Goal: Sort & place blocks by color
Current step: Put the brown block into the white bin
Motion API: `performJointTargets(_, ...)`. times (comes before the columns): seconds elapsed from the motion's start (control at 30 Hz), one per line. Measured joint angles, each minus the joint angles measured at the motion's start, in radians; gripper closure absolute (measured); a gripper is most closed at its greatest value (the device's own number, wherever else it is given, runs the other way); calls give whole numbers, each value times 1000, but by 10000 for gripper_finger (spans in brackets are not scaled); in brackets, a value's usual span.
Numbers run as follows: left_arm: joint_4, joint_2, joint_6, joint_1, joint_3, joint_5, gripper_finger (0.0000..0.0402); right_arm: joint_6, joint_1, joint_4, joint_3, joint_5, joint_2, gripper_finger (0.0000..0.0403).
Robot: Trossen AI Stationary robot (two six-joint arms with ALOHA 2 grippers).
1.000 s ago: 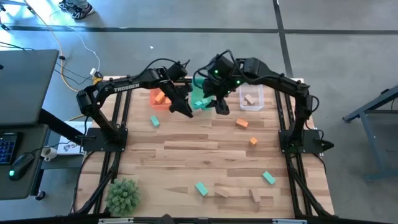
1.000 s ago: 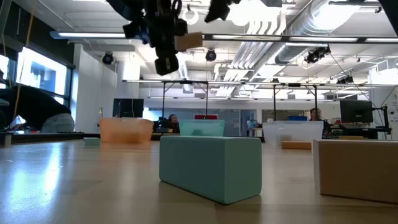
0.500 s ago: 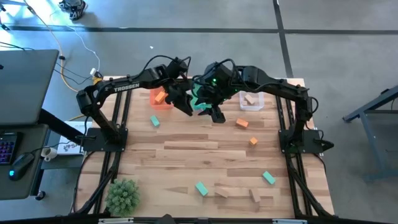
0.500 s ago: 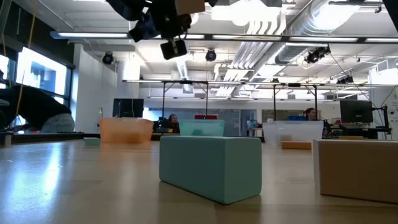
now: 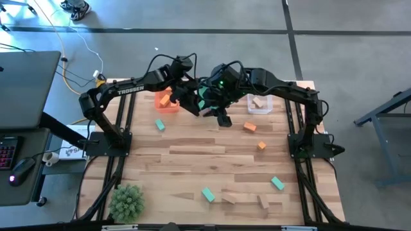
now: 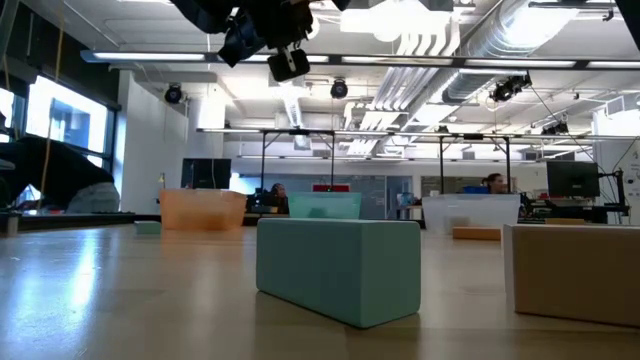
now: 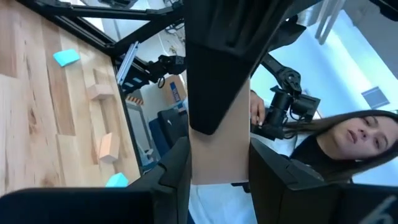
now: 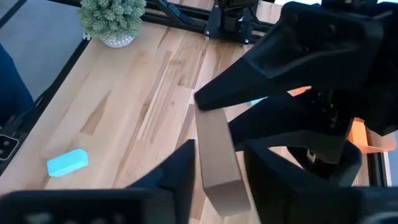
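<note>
Around your worktop (image 5: 192,154)
You have a potted plant (image 5: 126,201) at its near left corner, orange bin (image 5: 166,101) and clear bin (image 5: 259,102) along the far edge, a laptop (image 5: 22,80) off left.

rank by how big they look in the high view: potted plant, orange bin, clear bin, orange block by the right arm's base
1. potted plant
2. clear bin and orange bin: look alike, arms partly cover both
3. orange block

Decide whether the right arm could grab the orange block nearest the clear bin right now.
Probably not at once: the right hand is up at the tan block that the left hand holds. The clear bin stands close behind the orange block itself.
</note>
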Motion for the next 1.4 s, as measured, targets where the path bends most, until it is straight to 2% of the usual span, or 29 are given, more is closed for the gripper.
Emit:
performJointTargets(0.17, 1, 1, -10, 0, 0, 14, 287, -15, 2, 0, 0, 0, -1, 371)
performJointTargets(0.53, 4, 1, 31, 0, 0, -67, 253, 80, 0, -56, 0, 38, -1, 372)
performJointTargets(0.67, 5, 1, 71, 0, 0, -98, 230, 115, 0, -101, 0, 79, -1, 371)
performJointTargets(0.83, 7, 1, 70, 0, 0, -185, 195, 165, 0, -183, 0, 98, 0, 370)
performJointTargets(0.97, 7, 1, 70, 3, 0, -218, 178, 221, 0, -279, 0, 187, 1, 370)
performJointTargets(1.2, 8, 1, 70, 3, 0, -222, 181, 328, 0, -380, -2, 309, 1, 369)
performJointTargets(1.4, 8, 1, 88, 3, 0, -254, 181, 421, 2, -461, -104, 478, 0, 369)
